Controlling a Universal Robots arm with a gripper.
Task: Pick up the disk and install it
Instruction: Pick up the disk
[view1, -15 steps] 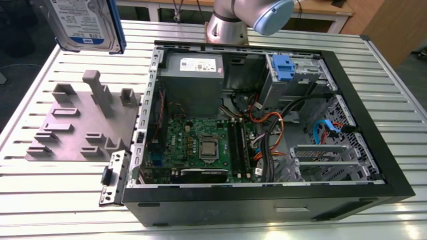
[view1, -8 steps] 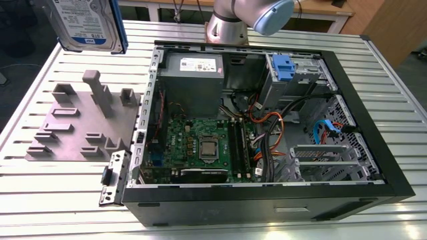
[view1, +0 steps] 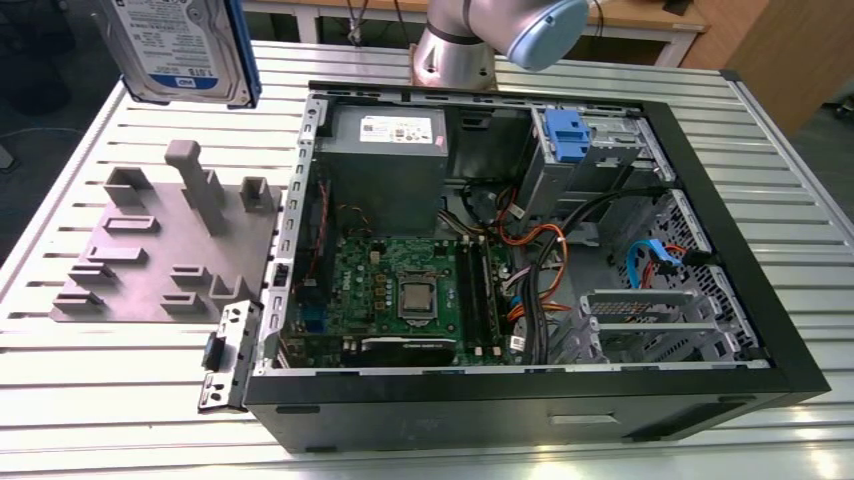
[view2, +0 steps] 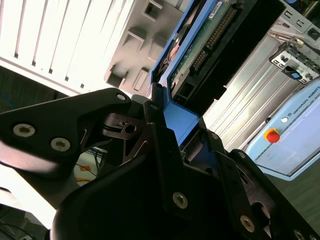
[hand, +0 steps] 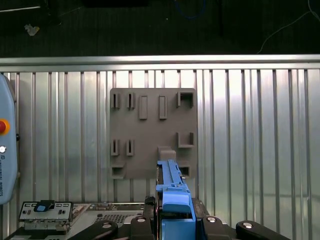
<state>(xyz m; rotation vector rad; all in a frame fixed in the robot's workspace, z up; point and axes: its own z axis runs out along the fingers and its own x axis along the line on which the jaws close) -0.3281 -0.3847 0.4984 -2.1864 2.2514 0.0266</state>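
First wrist view: hand (hand: 174, 212) clamps the disk (hand: 171, 182) edge-on, long axis running out toward grey fixture (hand: 150, 132).

We count one disk (view1: 184, 45), one gripper (hand: 175, 212), one robot arm (view1: 497, 40), one open computer case (view1: 534, 402), one grey slotted plate (view1: 134, 238), one slatted metal table (view1: 80, 400), one pendant (hand: 7, 165) with one red button (view2: 271, 135)

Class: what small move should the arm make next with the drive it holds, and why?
Probably carry the silver hard drive with blue rails toward the exterior view's right, over the open black computer case. The gripper is shut on it above the grey slotted fixture plate, well away from the case's drive bay.
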